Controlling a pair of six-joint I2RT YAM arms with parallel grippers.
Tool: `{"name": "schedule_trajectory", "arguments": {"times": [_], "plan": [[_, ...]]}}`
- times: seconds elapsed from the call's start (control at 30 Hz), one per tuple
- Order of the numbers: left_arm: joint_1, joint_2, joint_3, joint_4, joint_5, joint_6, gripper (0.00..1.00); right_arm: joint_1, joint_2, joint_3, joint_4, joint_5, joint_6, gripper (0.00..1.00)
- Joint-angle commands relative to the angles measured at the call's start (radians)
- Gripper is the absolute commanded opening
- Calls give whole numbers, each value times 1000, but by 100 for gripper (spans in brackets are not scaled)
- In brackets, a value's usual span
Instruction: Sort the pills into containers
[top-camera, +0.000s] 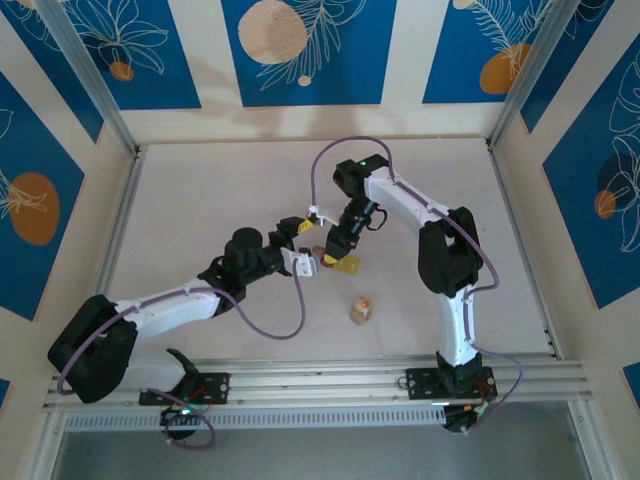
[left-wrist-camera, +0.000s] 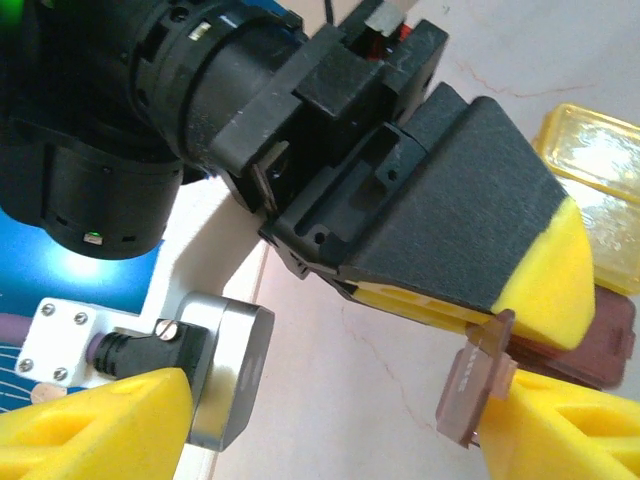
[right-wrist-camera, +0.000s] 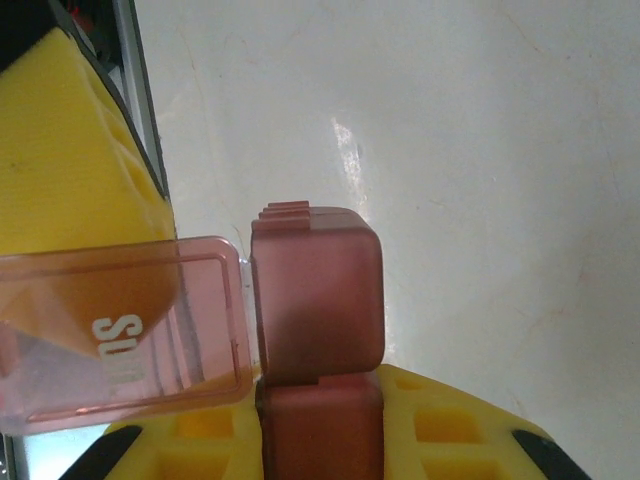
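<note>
The containers (top-camera: 346, 263) are two small boxes, one dark red (right-wrist-camera: 315, 300) and one yellow (left-wrist-camera: 598, 170). My right gripper (top-camera: 335, 252) is shut on the dark red box, which sits between its yellow pads (right-wrist-camera: 450, 430). One clear lid (right-wrist-camera: 120, 345) of the red box stands swung open. In the left wrist view this lid (left-wrist-camera: 475, 380) leans against the right-hand finger (left-wrist-camera: 560, 430) of my left gripper (left-wrist-camera: 330, 410). The left gripper's jaws are wide apart and hold nothing. In the top view the left gripper (top-camera: 303, 262) is just left of the red box. The pills are out of view.
A small clear round vial (top-camera: 362, 310) with orange marking stands on the pale table (top-camera: 230, 190), in front of the boxes. The right arm's silver wrist block (left-wrist-camera: 222, 370) is close to my left gripper's left finger (left-wrist-camera: 95, 430). Metal rails (top-camera: 330, 375) run along the near edge.
</note>
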Motion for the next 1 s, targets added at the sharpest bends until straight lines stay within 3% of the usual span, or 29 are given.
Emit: {"name": "schedule_trajectory", "arguments": {"times": [0.0, 0.6, 0.83, 0.97], "plan": [[-7, -10, 6, 171, -37, -61, 76, 6, -17, -26, -32, -6, -19, 0], [-7, 33, -9, 294, -153, -131, 80, 10, -45, -55, -7, -45, -29, 0], [-12, -113, -147, 373, -92, -233, 83, -35, 20, 17, 15, -25, -18, 0], [-54, -202, -238, 428, -139, -256, 83, -55, 86, 82, 16, 23, -20, 2]]}}
